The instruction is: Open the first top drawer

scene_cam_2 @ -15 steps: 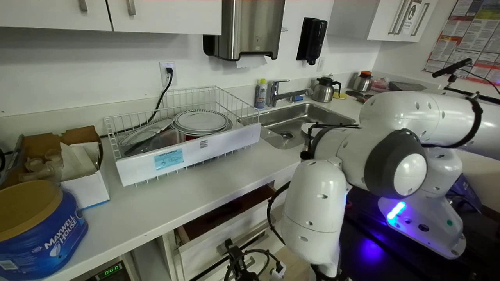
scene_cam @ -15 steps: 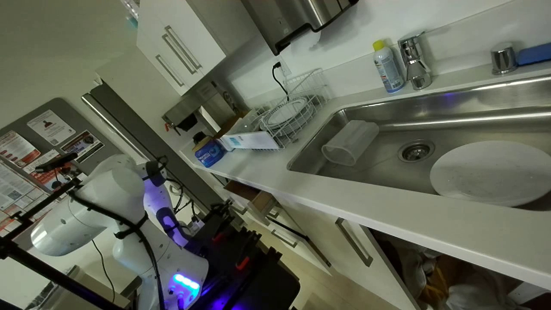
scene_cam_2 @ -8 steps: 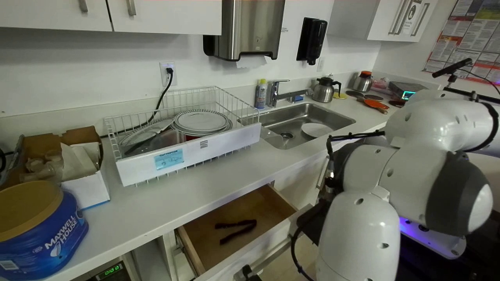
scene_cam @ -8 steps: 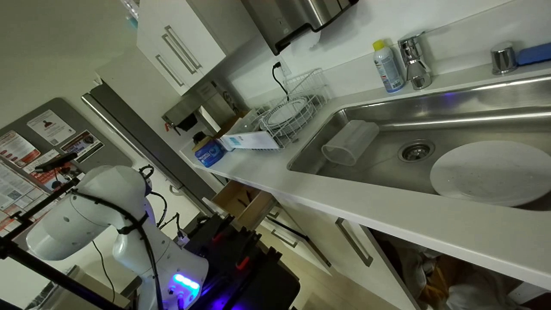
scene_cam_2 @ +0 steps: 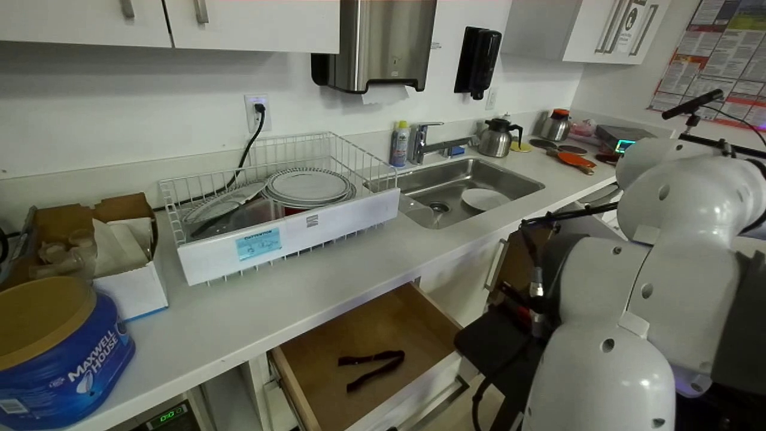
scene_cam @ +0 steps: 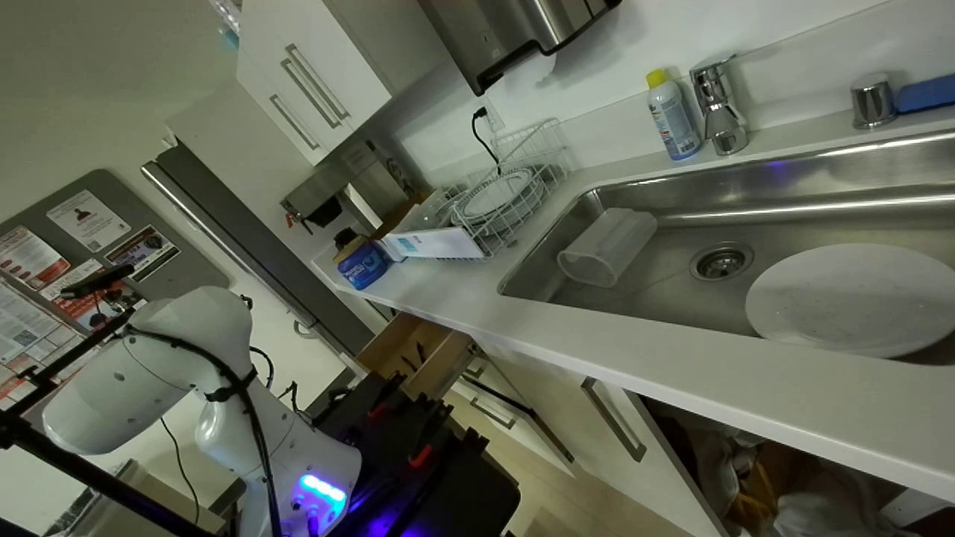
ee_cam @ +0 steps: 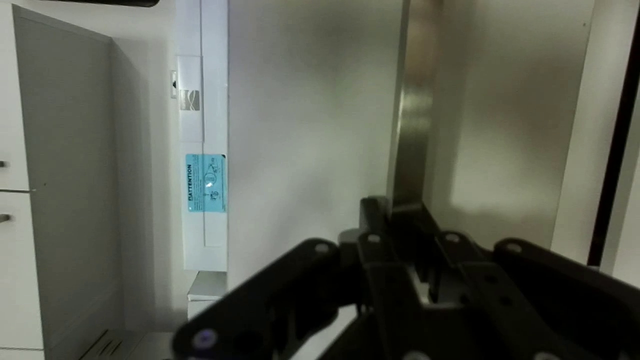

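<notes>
The first top drawer stands well pulled out from under the counter in both exterior views. Its tan wooden inside (scene_cam_2: 413, 326) shows, with a black V-shaped item (scene_cam_2: 377, 362) lying in it. The inside also shows in an exterior view (scene_cam: 388, 347). In the wrist view the white drawer front (ee_cam: 310, 125) fills the middle, with its silver bar handle (ee_cam: 414, 130) across it. My gripper (ee_cam: 400, 212) has its black fingers on both sides of the handle's near end, starting to open. In the exterior views the gripper is hidden or at the frame's edge.
The counter (scene_cam_2: 287, 317) overhangs the drawer. A dish rack (scene_cam_2: 287, 233), a blue coffee tub (scene_cam_2: 66, 359) and a sink (scene_cam_2: 431, 185) are above. A white cabinet door (scene_cam: 634, 440) under the sink stands open. The black robot base (scene_cam: 448, 470) is close to the drawer.
The drawer has slid farther out of the cabinet, and the black item inside has come into view. My arm has drawn back away from the counter along with it.
</notes>
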Robot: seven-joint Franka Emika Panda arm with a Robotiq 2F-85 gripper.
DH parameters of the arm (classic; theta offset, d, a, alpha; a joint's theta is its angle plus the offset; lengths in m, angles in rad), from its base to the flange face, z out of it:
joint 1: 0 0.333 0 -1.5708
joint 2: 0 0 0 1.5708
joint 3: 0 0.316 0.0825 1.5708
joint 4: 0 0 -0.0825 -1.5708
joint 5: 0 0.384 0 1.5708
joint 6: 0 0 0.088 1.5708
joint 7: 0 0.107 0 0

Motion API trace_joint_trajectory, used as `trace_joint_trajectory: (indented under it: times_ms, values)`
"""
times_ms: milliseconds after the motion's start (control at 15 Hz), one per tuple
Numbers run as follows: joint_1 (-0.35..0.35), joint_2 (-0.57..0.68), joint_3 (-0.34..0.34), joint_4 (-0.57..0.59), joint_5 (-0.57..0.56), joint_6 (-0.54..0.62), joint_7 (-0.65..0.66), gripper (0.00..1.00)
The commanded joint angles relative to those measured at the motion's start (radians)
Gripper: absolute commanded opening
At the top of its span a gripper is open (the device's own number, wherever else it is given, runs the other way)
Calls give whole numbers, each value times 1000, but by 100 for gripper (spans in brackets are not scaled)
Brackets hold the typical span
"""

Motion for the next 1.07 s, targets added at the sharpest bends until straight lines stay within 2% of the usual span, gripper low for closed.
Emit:
trace_joint_trajectory:
  times_ms: [0,67,400,467,800,1000]
  values:
    - [31,0,-10,23,41,-31,-34,49]
    - [38,0,-8,30,39,-32,-44,56]
    - [20,-136,44,-98,31,31,-27,95]
    - [8,-175,62,-133,36,49,-25,99]
    - [-36,-380,114,-346,-13,222,34,100]
    - [-61,-516,121,-469,-7,274,76,100]
